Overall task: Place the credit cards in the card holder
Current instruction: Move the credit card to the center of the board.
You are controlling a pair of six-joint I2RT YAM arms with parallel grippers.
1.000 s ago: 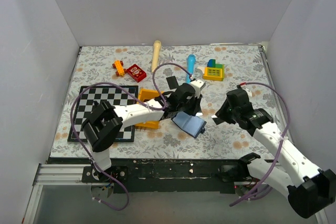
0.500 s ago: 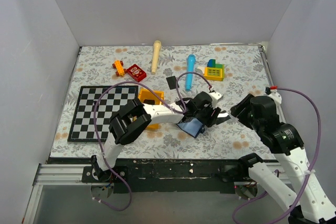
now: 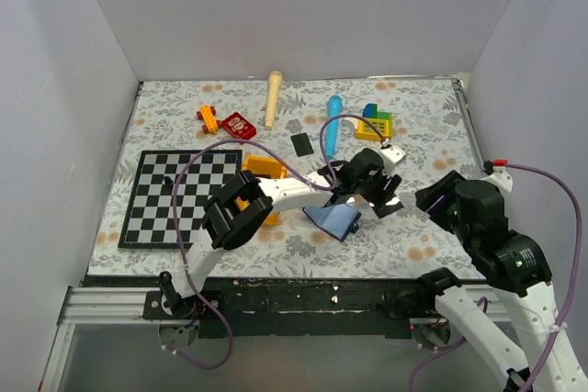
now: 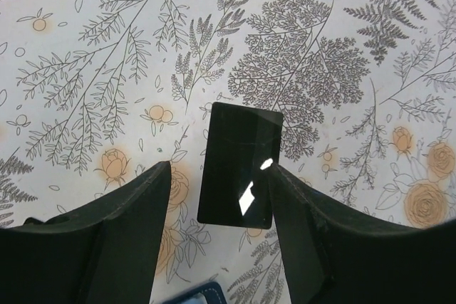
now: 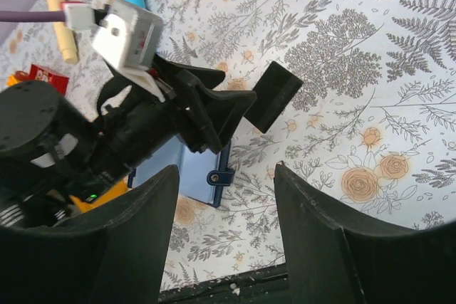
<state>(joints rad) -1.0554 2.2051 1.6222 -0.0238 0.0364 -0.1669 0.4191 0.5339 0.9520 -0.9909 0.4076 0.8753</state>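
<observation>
Bright even light, soft shadows, white glare on the card (image 4: pixel 241 165)

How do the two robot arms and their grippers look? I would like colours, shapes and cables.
Both the left arm and the right arm are built from white tubular links and bulky black joints. A thin purple cable runs loosely along each one. The left gripper and right gripper each have two broad matt black fingers. No markings are readable.

Left arm (image 3: pixel 285 192) extended rightward; left fingers (image 4: pixel 100 247) apart, right fingers (image 5: pixel 114 247) apart.
</observation>
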